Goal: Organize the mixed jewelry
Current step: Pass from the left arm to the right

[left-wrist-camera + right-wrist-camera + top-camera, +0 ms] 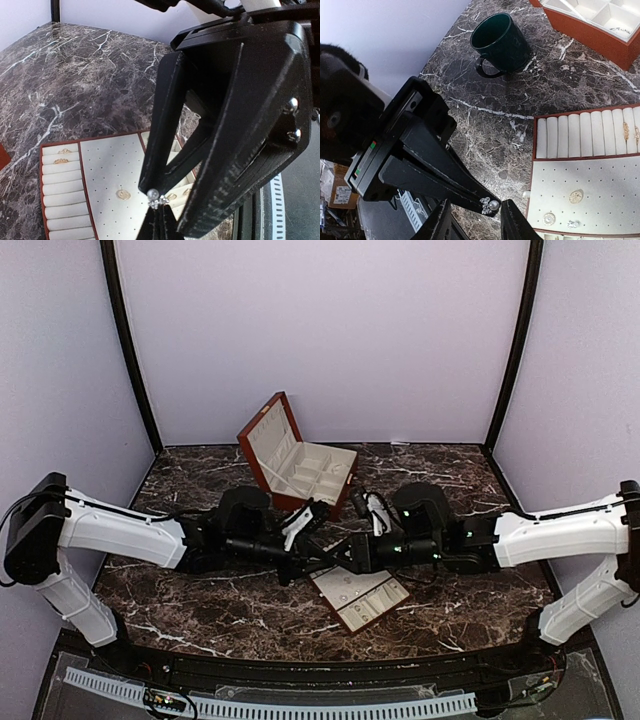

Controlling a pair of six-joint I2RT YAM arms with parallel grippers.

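Observation:
A tiny pearl stud earring with a sparkly cluster [490,205] [154,196], one piece of the mixed jewelry, is pinched in the tips of my left gripper [159,212] [312,558], which is shut on it above the marble. My right gripper [476,206] [338,556] is open, with one finger on each side of the earring and not touching it. The cream slotted tray [600,170] [362,600] lies just beyond. It holds gold rings [625,131] in its rolls and small studs [576,196] on its dotted panel.
A dark green cup [500,42] stands on the marble, beyond the tray's left side in the right wrist view. The red-brown box with cream lining [300,465] sits open at the back, with a small piece in one compartment [620,30]. Purple walls enclose the table.

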